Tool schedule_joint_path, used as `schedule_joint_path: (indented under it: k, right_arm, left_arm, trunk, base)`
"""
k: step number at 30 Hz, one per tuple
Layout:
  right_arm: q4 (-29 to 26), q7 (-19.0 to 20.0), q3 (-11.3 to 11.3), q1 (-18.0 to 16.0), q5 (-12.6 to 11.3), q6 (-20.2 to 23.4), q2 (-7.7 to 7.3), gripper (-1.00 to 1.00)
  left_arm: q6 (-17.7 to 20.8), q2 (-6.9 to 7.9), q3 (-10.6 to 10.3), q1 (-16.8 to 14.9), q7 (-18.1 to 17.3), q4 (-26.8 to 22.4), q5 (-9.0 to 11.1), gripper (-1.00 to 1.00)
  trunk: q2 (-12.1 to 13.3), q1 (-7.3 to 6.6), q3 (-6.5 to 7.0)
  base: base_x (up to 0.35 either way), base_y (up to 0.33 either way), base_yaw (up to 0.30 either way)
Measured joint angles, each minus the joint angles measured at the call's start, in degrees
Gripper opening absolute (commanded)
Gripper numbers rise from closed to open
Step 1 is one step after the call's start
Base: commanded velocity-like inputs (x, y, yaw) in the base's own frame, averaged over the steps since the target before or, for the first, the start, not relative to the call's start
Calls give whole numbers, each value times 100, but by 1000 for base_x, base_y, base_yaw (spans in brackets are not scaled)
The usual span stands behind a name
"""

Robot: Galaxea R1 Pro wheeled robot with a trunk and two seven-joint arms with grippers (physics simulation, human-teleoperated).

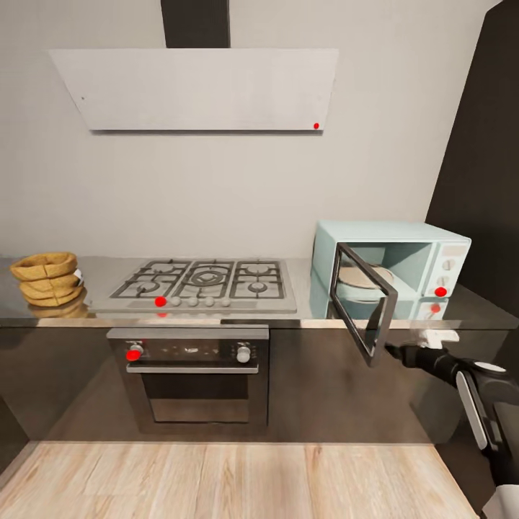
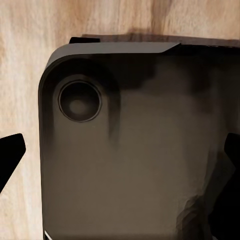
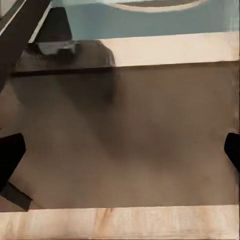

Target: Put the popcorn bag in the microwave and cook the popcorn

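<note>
The head camera faces the countertop (image 1: 303,317) and microwave (image 1: 425,252) from mid-room. The right wrist camera looks closely at the cabinet front below that microwave; the left faces the floor (image 2: 25,75).

The microwave (image 1: 393,261) at right of frame stands open — its door (image 1: 364,303) juts out over the countertop (image 1: 303,306) edge, right before my right gripper (image 1: 404,353). The cavity behind it holds a pale turntable plate (image 1: 364,277) with room above. Between microwave and popcorn bag (image 1: 49,277) at far left sits the gas hob (image 1: 205,285) — low grates, open air over them.
</note>
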Motion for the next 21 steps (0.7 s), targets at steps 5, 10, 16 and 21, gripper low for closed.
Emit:
schedule_joint_path:
  k: [5, 10, 16, 21]
  right_arm:
    - [470, -431, -154, 0, 0, -13, -194, 100]
    - [1695, -461, -174, 2, 431, -558, -276, 100]
    - [4787, -460, -146, 165, 986, -1861, -260, 100]
    - [7594, -476, -67, 187, 1628, -3402, -207, 100]
  left_arm:
    - [0, 6, -2, 0, -1, 0, 0, 100]
    - [0, 15, 4, 0, 2, 0, 7, 100]
    - [0, 18, 8, 0, 2, -1, 10, 100]
    - [-7, 18, 9, 0, 2, 2, 16, 100]
  trunk:
    - [0, 0, 0]
    - [0, 0, -1]
    - [0, 0, -1]
    - [0, 0, -1]
  base:
    - [0, 0, 0]
    - [0, 0, 0]
    - [0, 0, 0]
    - [0, 0, 0]
